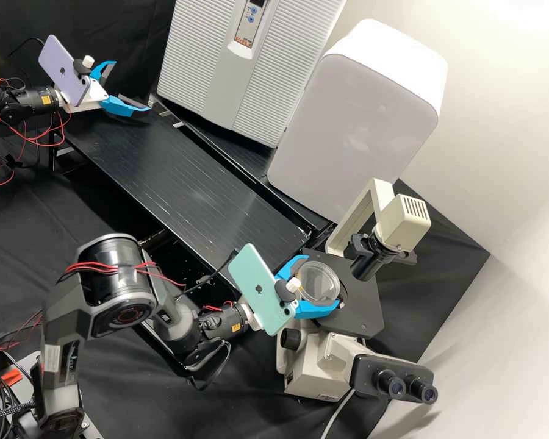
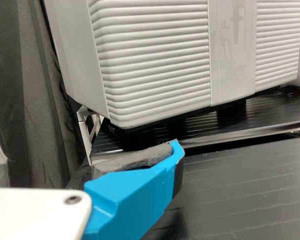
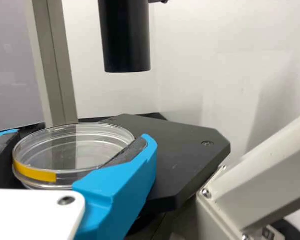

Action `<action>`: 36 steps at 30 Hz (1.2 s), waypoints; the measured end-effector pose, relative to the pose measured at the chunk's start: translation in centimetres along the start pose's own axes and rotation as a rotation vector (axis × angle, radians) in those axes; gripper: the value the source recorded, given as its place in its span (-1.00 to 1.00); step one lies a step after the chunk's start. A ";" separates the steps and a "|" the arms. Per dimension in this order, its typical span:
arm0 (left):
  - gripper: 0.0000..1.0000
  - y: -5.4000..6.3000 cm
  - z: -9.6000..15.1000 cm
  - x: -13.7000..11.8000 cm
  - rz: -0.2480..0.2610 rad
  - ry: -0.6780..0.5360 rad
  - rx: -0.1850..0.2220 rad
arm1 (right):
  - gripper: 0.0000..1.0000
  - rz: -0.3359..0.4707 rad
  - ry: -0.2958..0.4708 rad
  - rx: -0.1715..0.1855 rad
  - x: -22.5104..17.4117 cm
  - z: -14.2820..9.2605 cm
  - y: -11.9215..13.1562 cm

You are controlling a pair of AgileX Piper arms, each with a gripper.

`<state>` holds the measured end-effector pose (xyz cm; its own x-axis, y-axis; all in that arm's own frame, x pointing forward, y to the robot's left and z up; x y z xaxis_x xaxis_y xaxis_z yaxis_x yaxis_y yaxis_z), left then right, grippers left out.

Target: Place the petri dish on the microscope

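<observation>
High view: the long black table [image 1: 171, 164] lies beside a pale grey ribbed appliance [image 1: 201, 67] and a white round-cornered cabinet [image 1: 354, 122]. Near one end stands the cream microscope [image 1: 314, 372]. Its flat black stage [image 1: 363, 305] is the placement surface; a black cylindrical tube [image 3: 126, 40] overhangs it. Left hand [image 1: 132, 86]: spread, holding nothing, well apart from the microscope; no action required. Right hand [image 1: 322, 279]: two blue fingers pinching opposite sides of the clear round petri dish [image 3: 72, 155] at the stage's edge. Whether the dish's base touches the stage cannot be confirmed from these angles.

Placement step, as judged: hold the dish level and centre it on the stage beneath the tube's axis, keeping its rim clear of the tube. Lower until the base seats flat. Spread both fingers evenly, then withdraw straight back. Caution: uneven release may drag the smooth dish sideways; descent at a tilt may catch its edge. Smallest reference: the yellow strip [image 3: 37, 174] on the dish wall; monitor it for rotation.
</observation>
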<state>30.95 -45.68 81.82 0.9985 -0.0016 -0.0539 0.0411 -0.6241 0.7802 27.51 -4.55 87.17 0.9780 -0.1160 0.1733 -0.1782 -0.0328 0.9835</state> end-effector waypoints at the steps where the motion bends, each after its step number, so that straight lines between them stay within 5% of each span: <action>1: 1.00 0.0 0.0 0.0 0.000 0.000 0.000 | -1.00 0.006 -0.014 0.000 0.2 0.2 -0.1; 14: 1.00 0.0 0.0 0.0 0.000 0.000 0.000 | -1.00 0.122 -0.105 0.025 2.9 2.0 0.6; 24: 1.00 0.0 0.0 0.0 0.000 0.000 0.000 | -1.00 0.114 -0.086 0.004 4.1 1.5 -0.2; 28: 1.00 0.0 0.0 0.0 0.000 0.000 0.000 | -1.00 0.126 -0.085 0.021 4.2 0.7 -0.6; 36: 1.00 0.0 0.0 0.0 0.000 0.000 0.000 | -1.00 -0.049 0.034 -0.039 4.3 -1.8 -3.4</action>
<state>30.95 -45.68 81.82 0.9985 -0.0016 -0.0539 0.0411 -0.6241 0.7802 32.53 -3.20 84.67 0.9887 -0.0818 0.1257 -0.1260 0.0010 0.9920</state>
